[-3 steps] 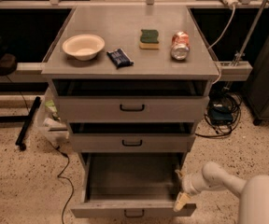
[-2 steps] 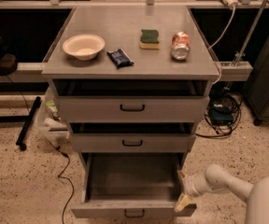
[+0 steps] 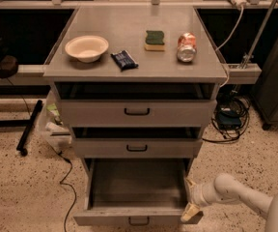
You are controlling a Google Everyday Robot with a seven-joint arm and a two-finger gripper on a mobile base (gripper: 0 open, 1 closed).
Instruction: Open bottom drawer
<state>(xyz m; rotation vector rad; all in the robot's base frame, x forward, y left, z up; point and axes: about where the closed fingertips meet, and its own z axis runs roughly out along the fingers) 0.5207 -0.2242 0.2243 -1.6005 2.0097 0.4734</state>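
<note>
The bottom drawer [image 3: 135, 218] is the lowest grey drawer of the cabinet. It stands pulled far out, its inside bare, with its small black bar handle [image 3: 139, 221] at the lower edge of the view. My gripper [image 3: 189, 199] comes in from the lower right on a white arm. It sits at the drawer's front right corner, and its two yellowish fingers [image 3: 188, 211] are spread apart with nothing held between them.
The middle drawer [image 3: 136, 148] and top drawer [image 3: 136, 112] stand slightly out above. On the cabinet top [image 3: 134, 69] lie a bowl [image 3: 86, 48], a dark packet [image 3: 124, 60], a sponge [image 3: 154, 39] and a can [image 3: 187, 47]. Cables [image 3: 230, 120] lie on the floor at right and left.
The arm has shifted slightly to the right and the gripper a touch higher. The bottom drawer stays pulled out as before.
</note>
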